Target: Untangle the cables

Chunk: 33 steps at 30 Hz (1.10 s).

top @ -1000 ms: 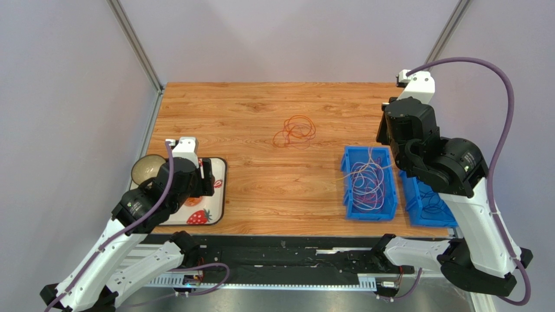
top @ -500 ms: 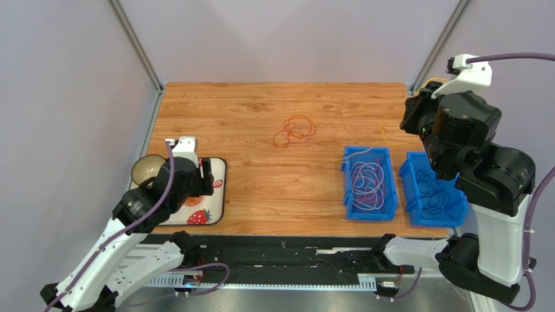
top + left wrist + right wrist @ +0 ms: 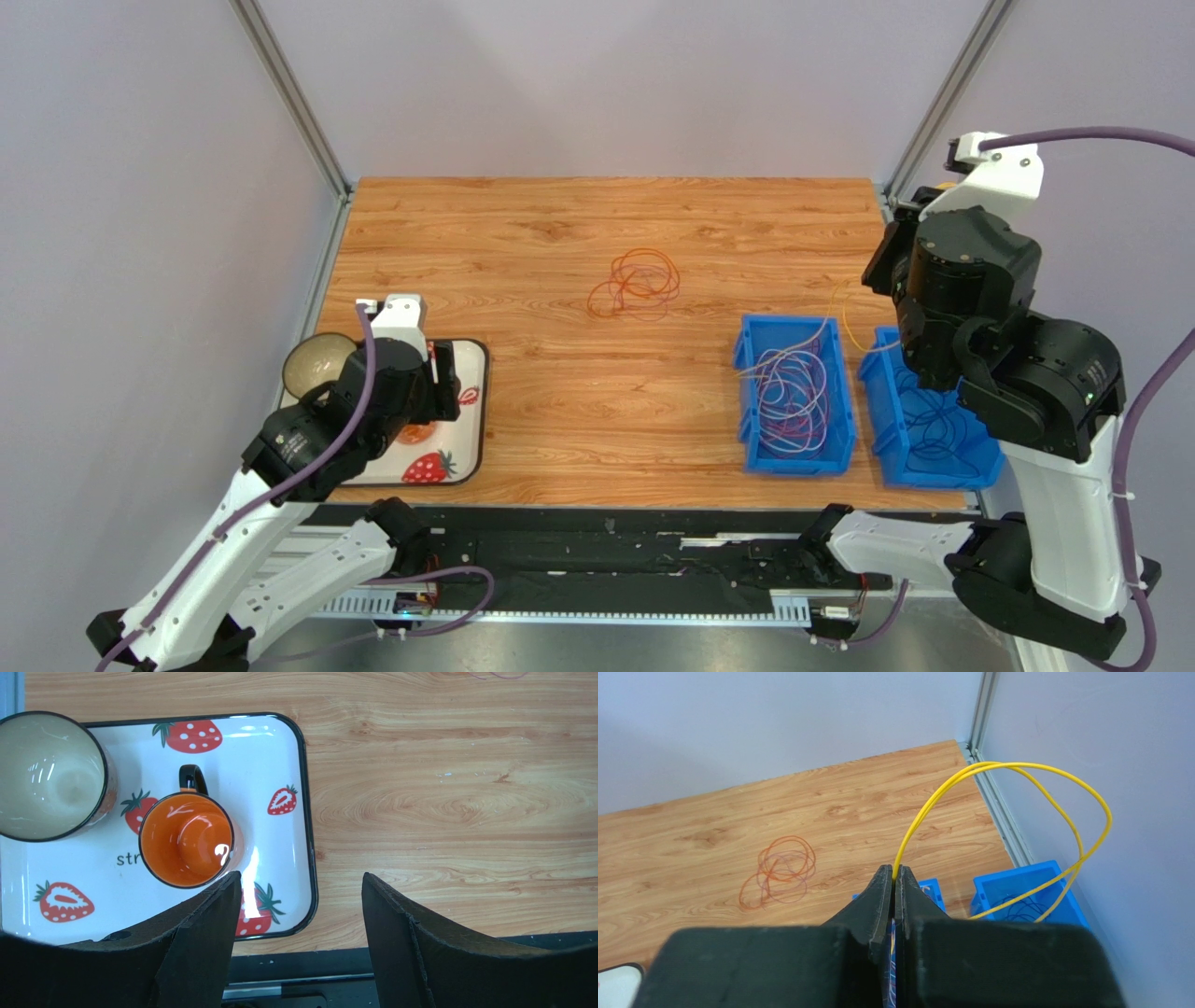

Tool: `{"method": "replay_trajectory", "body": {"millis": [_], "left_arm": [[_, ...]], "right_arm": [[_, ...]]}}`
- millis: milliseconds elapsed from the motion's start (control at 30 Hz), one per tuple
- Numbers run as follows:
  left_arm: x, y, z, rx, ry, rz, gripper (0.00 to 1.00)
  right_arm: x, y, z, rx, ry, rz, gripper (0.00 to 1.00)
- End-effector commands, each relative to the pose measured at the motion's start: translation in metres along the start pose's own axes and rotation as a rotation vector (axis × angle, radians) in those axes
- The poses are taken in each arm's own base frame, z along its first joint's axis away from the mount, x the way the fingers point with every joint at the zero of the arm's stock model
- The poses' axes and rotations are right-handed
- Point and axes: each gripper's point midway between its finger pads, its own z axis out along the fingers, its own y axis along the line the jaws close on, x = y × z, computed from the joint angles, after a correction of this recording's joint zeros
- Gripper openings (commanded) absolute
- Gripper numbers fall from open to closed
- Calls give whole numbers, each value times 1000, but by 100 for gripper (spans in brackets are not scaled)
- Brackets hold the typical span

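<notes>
Above table [image 3: 703, 840] — cable [image 3: 915, 828] in right gripper [image 3: 893, 871].

Only one piece of writing can be read: the dark lower-case letters "str" [image 3: 130, 859], printed on the white floor of the strawberry tray [image 3: 274, 756]. In the left wrist view they stand just beside the orange mug [image 3: 186, 838], at its lower left. The mug's rim cuts the word off after the "r", so whatever follows is hidden behind the mug. The lettering is plain and thin, set in one line level with the mug's lower edge. From the top camera the tray's print beside the mug is too small to read.
</notes>
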Motion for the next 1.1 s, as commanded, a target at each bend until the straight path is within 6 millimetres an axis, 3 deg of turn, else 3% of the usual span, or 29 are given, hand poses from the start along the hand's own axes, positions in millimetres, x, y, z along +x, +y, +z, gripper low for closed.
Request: {"method": "replay_trajectory", "body": {"millis": [0, 167, 367, 700, 1067], "left_arm": [[-2, 0, 2, -6, -9, -7, 72], [-3, -1, 2, -3, -12, -10, 72], [-2, -1, 2, -5, -8, -8, 72], [-1, -1, 4, -11, 0, -6, 71], [-1, -1, 4, -12, 2, -6, 71]], "right_arm": [[0, -16, 1, 80, -28, 11, 0], [12, -23, 2, 111, -17, 2, 0], [43, -24, 8, 125, 36, -46, 0], [123, -2, 34, 79, 221, -121, 0], [162, 22, 49, -38, 322, -44, 0]]}}
